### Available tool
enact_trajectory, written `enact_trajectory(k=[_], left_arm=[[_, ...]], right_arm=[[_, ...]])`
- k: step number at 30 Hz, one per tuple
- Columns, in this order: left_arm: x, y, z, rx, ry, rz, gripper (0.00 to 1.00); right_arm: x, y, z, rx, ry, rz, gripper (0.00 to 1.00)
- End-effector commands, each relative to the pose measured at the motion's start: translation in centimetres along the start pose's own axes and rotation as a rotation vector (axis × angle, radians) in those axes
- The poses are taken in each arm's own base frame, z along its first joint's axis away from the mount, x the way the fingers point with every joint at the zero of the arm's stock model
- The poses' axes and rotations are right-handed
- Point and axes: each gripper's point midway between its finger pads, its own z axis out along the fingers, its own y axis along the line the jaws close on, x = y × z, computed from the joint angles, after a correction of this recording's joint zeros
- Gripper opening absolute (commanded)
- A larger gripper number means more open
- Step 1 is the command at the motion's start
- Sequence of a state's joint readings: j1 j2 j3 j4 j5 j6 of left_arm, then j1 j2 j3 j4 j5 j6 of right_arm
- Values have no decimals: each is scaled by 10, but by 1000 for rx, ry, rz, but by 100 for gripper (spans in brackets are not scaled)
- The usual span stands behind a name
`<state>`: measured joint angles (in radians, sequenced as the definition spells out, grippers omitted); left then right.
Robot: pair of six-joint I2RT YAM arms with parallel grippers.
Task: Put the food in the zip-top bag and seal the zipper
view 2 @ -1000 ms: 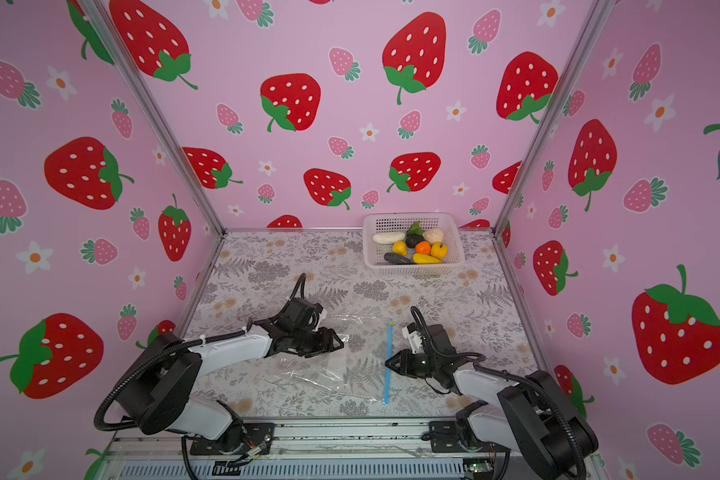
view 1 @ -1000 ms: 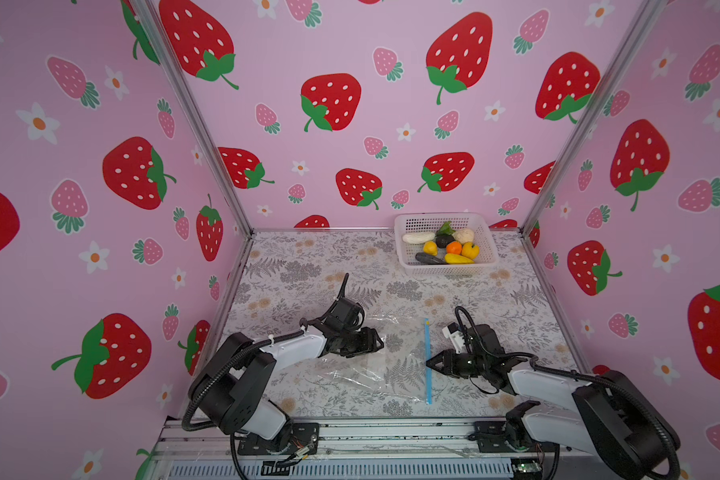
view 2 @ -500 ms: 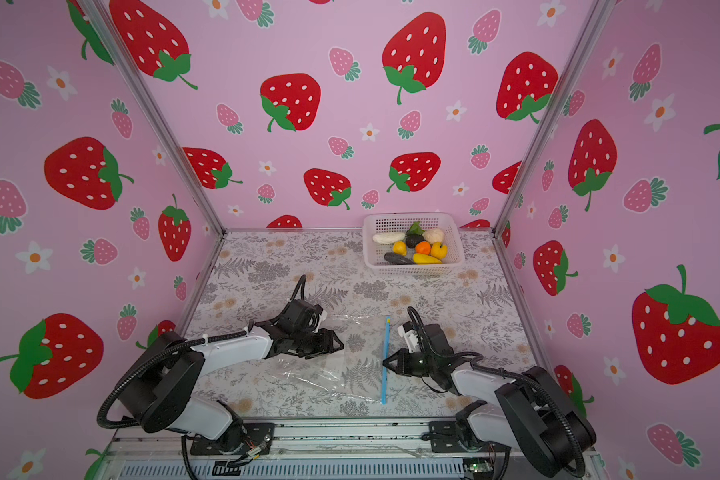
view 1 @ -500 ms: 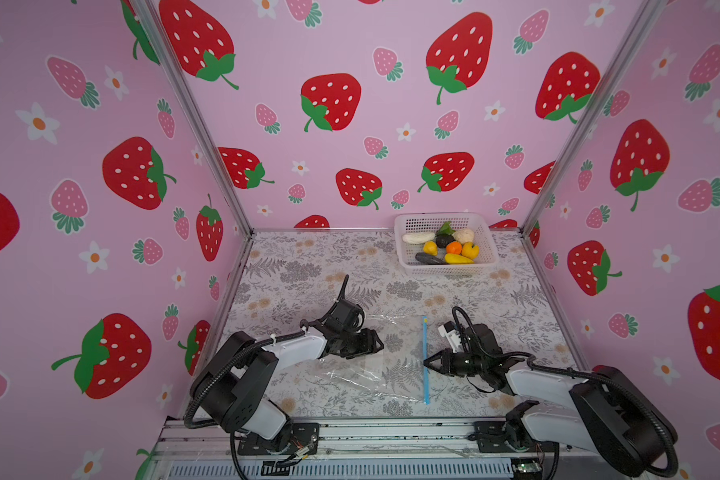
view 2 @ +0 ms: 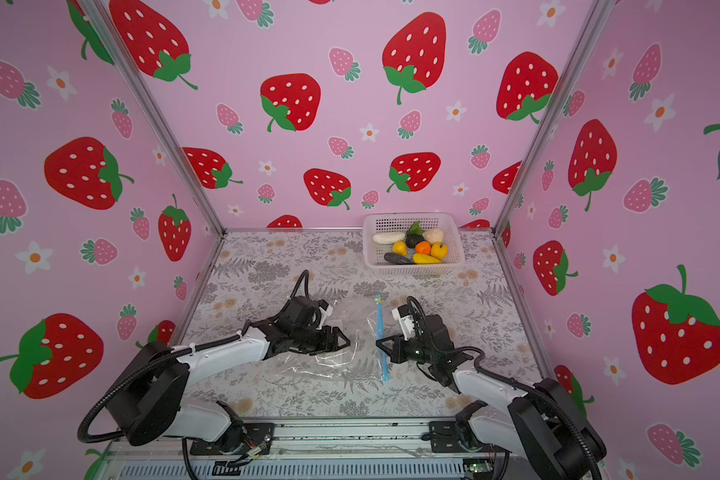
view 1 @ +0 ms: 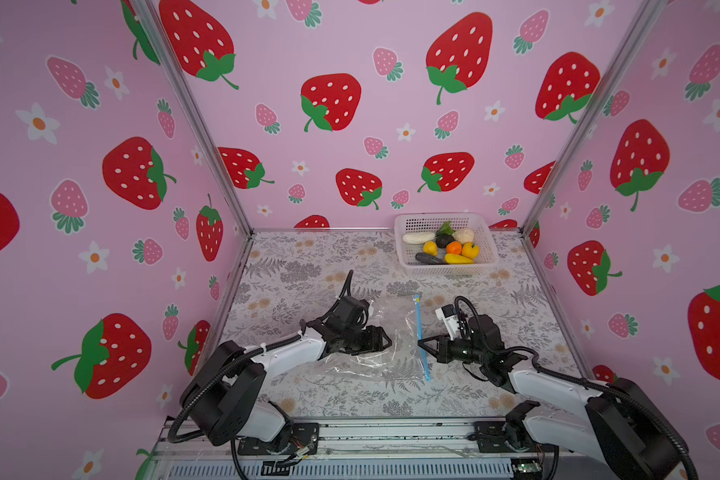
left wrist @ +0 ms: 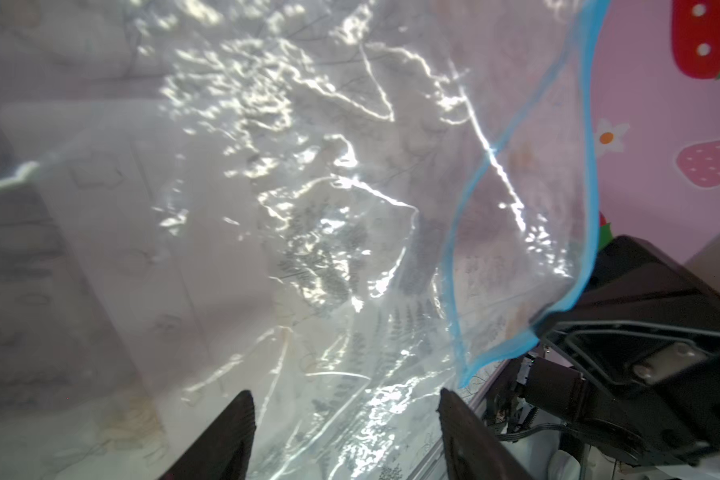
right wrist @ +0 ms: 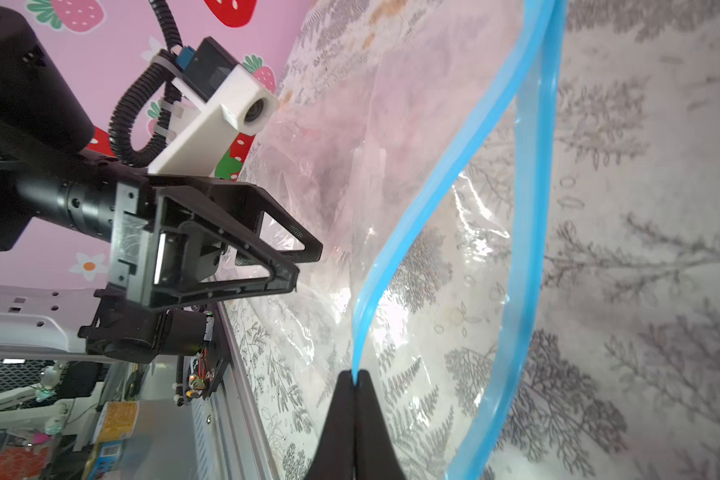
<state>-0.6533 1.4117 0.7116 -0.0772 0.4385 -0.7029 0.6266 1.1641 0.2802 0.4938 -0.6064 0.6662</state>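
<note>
The clear zip-top bag lies crumpled on the table between both arms. Its light-blue zipper runs along the right edge, with a yellowish slider at the far end. In the right wrist view the two blue lips stand apart, and my right gripper is shut on one lip. My left gripper stands open over the bag's plastic. The food lies in the basket.
The white perforated basket stands at the back right against the wall. Pink strawberry walls close in the left, back and right sides. A metal rail runs along the front edge by the arm bases.
My right gripper has shifted slightly left and closed on the blue zipper lip. The left gripper's jaws have spread a little wider; the arm has barely moved.
</note>
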Motion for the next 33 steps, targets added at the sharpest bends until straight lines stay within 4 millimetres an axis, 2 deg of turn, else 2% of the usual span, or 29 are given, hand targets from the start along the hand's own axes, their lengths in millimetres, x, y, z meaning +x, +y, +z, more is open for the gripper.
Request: enact_trajectory(k=[1, 6, 10, 15, 22, 28, 33], left_arm=[[-13, -30, -13, 64, -41, 81, 73], [-23, -52, -22, 88, -90, 153, 74], [-21, -63, -17, 55, -71, 220, 75], [-20, -68, -7, 31, -46, 256, 75], [-33, -67, -8, -35, -65, 279, 74], [-40, -74, -3, -66, -109, 326, 73], [-41, -71, 2, -119, -133, 367, 65]], right_arm=[[-22, 14, 5, -44, -60, -137, 0], [-23, 23, 15, -66, -46, -214, 0], [-23, 28, 21, -81, -36, -271, 0], [-20, 36, 24, -130, -27, -342, 0], [-18, 47, 26, -202, -20, -385, 0], [-20, 52, 27, -224, -21, -405, 0], [-21, 55, 27, -241, -26, -411, 0]])
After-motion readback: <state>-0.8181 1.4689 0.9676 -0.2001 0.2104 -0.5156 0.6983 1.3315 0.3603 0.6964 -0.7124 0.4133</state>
